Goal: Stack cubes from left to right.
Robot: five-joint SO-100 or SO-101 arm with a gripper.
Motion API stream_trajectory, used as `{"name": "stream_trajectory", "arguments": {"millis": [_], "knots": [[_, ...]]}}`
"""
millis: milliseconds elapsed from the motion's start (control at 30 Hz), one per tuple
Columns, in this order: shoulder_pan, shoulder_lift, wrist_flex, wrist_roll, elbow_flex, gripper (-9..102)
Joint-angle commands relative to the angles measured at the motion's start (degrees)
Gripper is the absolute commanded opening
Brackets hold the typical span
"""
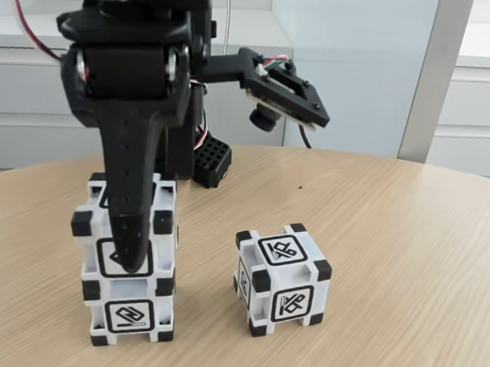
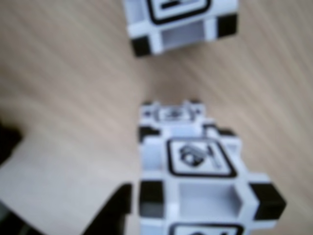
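No actual words, brand names or numbers to read anywhere here. The only markings are the black-framed square glyphs on the cubes, abstract line symbols rather than letters. In the fixed view, the lone cube (image 1: 282,279) at lower centre shows one on top and one on its front, and the bottom cube (image 1: 129,309) of the stack at lower left has one on its front. In the wrist view the glyphs are too blurry to make out.

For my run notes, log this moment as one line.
stage: second cube placed | top cube on bottom cube | third cube alone at right, fixed view | gripper at top cube, grip unclear
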Motion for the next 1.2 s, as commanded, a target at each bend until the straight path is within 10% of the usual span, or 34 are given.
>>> {"name": "stream_trajectory", "arguments": {"millis": [0,1167], "knots": [[-3.8,1.5,0.4,-0.7,-2.2,39],[-24.8,-6.4,-0.7,13.9,-2.3,44]]}}
